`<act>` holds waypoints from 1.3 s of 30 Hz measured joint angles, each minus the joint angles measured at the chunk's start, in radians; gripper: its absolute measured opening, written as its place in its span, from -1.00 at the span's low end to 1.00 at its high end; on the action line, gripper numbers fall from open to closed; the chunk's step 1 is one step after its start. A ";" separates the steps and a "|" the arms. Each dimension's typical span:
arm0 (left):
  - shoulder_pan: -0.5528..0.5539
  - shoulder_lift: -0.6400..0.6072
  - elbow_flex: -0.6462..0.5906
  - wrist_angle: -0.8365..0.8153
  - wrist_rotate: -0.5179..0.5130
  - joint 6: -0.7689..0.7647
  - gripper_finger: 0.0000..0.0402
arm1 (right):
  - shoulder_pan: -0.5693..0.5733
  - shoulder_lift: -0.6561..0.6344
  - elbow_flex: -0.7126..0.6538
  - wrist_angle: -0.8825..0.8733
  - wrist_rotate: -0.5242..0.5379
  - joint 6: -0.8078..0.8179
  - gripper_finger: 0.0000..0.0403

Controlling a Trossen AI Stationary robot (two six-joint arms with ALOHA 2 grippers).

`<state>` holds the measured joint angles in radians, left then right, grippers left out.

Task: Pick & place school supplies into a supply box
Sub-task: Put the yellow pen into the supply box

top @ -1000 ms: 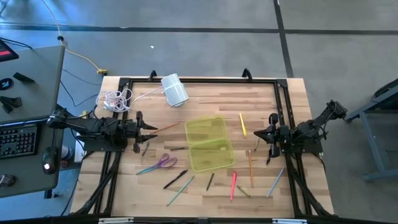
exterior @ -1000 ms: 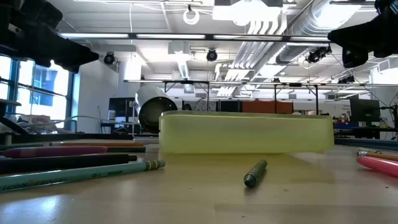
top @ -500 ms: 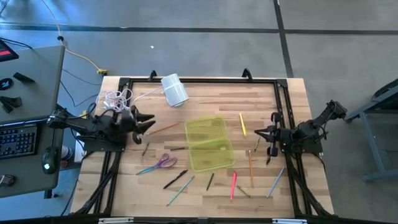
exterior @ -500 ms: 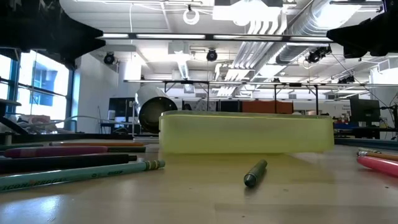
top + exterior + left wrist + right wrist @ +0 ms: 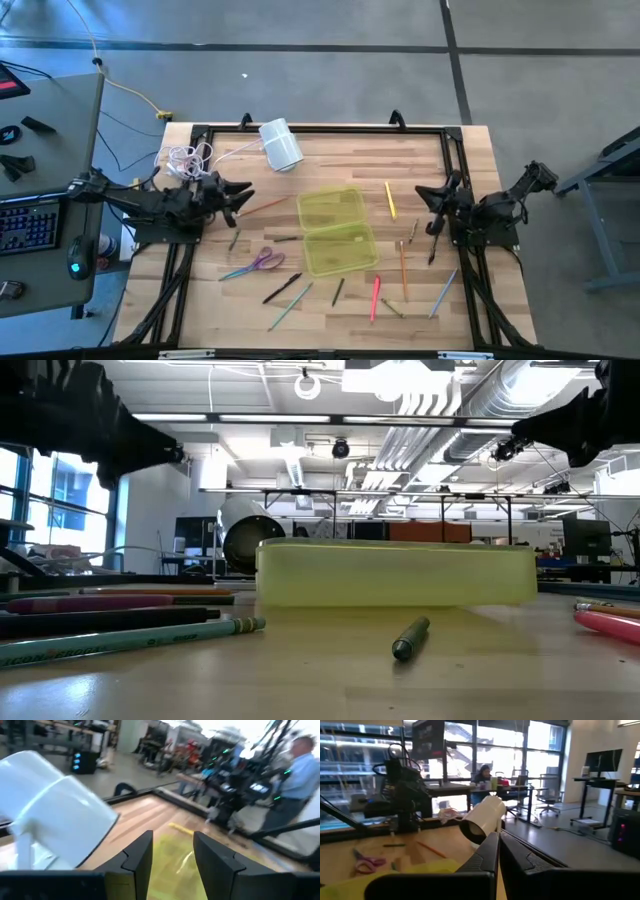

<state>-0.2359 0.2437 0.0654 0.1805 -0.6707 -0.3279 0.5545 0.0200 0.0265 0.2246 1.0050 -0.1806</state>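
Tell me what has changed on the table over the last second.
Only the arms moved. The left gripper, fingers open and empty, lifted and swung toward the far side of the table, nearer the white cylinder. The right gripper, shut and empty, also rose and angled away from the near edge. The supply box, scissors and scattered pens and pencils stayed put.

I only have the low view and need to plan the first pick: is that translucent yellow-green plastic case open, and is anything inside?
Observer: The translucent yellow-green plastic case lies open, lid flat beside it, and looks empty.
Operator: Anything to cut with?
Observer: Purple-and-teal-handled scissors lie on the case's left-arm side, apart from it.
Operator: Are the arms ready?
Observer: The left gripper is open; the right gripper is shut. Neither holds anything.
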 joint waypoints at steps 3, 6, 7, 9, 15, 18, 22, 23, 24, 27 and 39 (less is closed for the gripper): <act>0.000 0.036 0.000 0.002 -0.053 0.000 -0.12 | 0.000 0.000 0.000 -0.023 0.002 0.006 -1.00; 0.000 0.043 0.000 0.001 -0.091 0.000 -0.12 | 0.000 0.000 0.000 -0.018 -0.044 0.064 -1.00; 0.000 0.043 0.000 -0.001 -0.096 0.000 -0.12 | 0.000 0.000 0.000 -0.018 -0.063 0.074 -1.00; 0.000 0.041 0.000 -0.003 -0.098 0.000 -0.12 | 0.000 0.000 0.000 -0.018 -0.101 0.067 -1.00; 0.000 0.042 0.000 -0.004 -0.106 0.014 -0.12 | 0.000 0.000 0.000 -0.018 -0.131 0.011 -1.00; 0.000 0.042 0.000 -0.004 -0.112 0.016 -0.12 | 0.000 0.000 0.000 0.026 -0.084 -0.141 -1.00; 0.000 0.042 0.000 -0.014 -0.119 0.016 -0.12 | 0.000 0.000 0.002 0.116 -0.091 -0.225 -1.00; 0.000 0.042 0.000 -0.017 -0.120 0.016 -0.12 | 0.000 0.000 0.002 0.140 -0.092 -0.240 -1.00; 0.000 0.042 0.000 -0.017 -0.118 0.016 -0.12 | 0.000 0.000 0.002 0.163 -0.099 -0.257 -1.00; 0.000 0.042 0.000 -0.014 -0.089 0.016 -0.12 | 0.000 0.000 0.003 0.171 -0.162 -0.271 -1.00; 0.000 0.042 0.000 0.045 -0.136 0.096 -0.12 | -0.031 0.046 0.002 0.192 -0.108 -0.264 -0.73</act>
<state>-0.2359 0.2859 0.0658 0.2259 -0.8066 -0.2323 0.5230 0.0663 0.0288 0.4169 0.8965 -0.4446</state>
